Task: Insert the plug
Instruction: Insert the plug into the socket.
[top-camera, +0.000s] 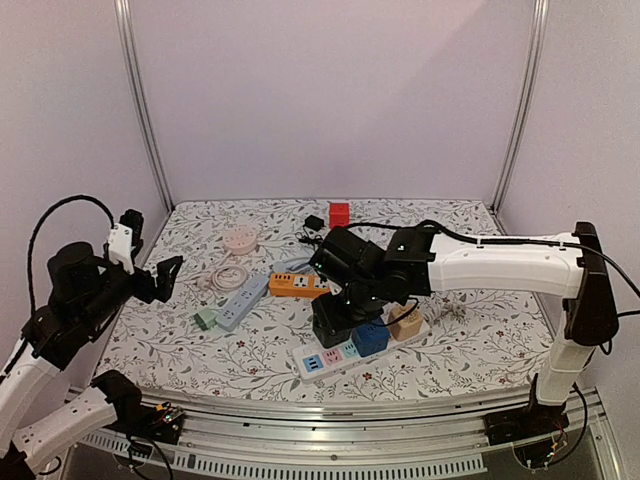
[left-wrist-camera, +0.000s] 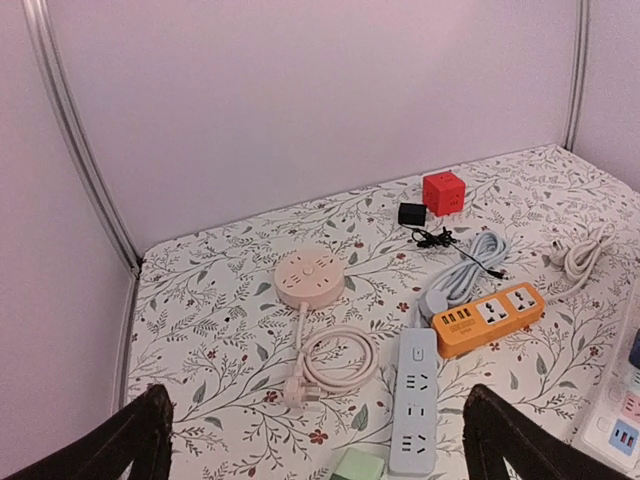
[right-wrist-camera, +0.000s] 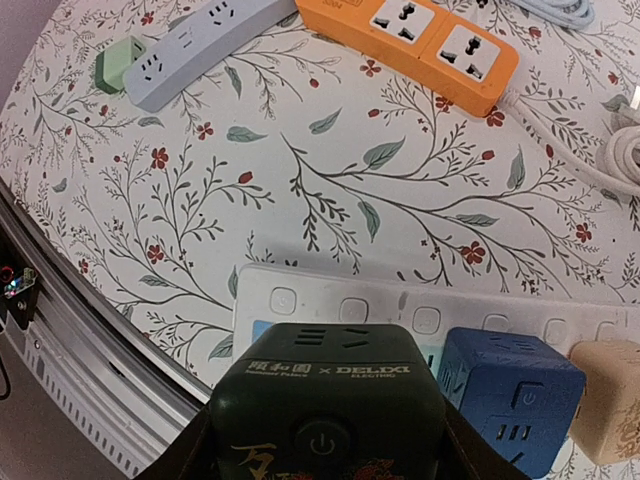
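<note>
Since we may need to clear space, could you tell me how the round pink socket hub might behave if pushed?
The round pink hub looks flat and low, so it would probably slide, not tip. Its coiled cable seems floppy and would likely trail behind.

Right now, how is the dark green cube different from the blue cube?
The dark green cube sits between the fingers of the right gripper; the blue cube stands on the white power strip. The dark green cube has writing on it; the blue cube shows none. Both are socket cubes with a power symbol.
</note>
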